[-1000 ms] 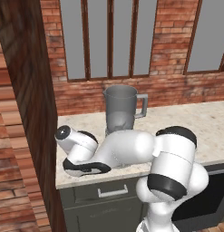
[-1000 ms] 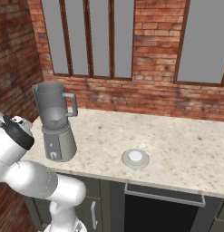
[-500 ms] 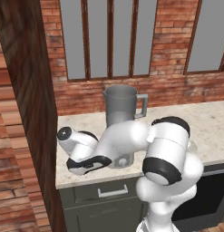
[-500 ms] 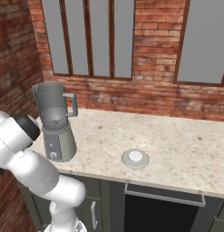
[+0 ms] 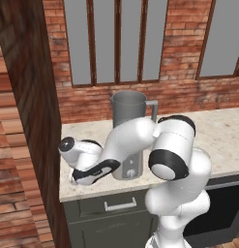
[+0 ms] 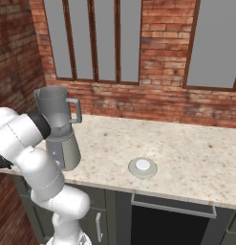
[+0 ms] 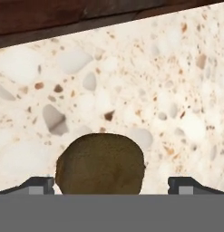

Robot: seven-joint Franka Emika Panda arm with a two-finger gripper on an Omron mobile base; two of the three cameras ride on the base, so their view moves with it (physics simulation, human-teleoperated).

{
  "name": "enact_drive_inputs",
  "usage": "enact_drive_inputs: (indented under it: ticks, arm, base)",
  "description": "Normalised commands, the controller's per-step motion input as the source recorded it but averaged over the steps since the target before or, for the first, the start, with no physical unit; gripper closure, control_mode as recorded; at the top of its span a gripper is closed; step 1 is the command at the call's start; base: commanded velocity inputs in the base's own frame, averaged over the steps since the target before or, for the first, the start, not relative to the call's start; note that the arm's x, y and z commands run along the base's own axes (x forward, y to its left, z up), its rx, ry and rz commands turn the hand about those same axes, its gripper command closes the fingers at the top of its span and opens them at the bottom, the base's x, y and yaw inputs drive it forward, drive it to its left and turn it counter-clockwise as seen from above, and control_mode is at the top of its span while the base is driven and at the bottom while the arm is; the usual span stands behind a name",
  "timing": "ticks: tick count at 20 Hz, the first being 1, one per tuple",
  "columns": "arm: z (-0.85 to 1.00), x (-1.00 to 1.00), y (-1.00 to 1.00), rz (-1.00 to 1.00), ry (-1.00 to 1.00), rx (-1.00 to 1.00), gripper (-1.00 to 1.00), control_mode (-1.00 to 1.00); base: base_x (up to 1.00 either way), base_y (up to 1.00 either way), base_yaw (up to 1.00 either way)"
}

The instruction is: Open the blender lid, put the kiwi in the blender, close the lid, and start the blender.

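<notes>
Judging from the hand view, the small olive-brown oval kiwi (image 7: 100,164) sat at bottom centre of the frame on the speckled beige stone counter (image 7: 145,86), between the two dark finger tips of the gripper (image 7: 111,185), which stood wide apart and held nothing. Fruit looked light, rounded, fuzzy-matte skin, probably a bit soft, so it likely wanted a gentle pinch across its short middle; it could roll. Tall blender with translucent grey jar and tapered metallic base (image 6: 58,128) stood at left of the right base view, jar top open. Round flat light-grey blender lid with white centre cap (image 6: 142,167) lay well apart, mid-frame on the counter.
</notes>
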Motion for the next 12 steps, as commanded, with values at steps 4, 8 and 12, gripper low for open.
enact_drive_inputs:
  ticks: [4, 8, 12]
  arm:
    - [-0.26, 0.10, 0.04, 0.00, 0.00, 0.00, -1.00, -1.00]
    - [-0.28, 0.07, 0.00, 0.00, 0.00, 0.00, -1.00, -1.00]
    - [-0.31, 0.07, 0.00, 0.00, 0.00, 0.00, 1.00, -1.00]
  base:
    - [0.00, 0.00, 0.00]
    - [0.00, 0.00, 0.00]
    - [0.00, 0.00, 0.00]
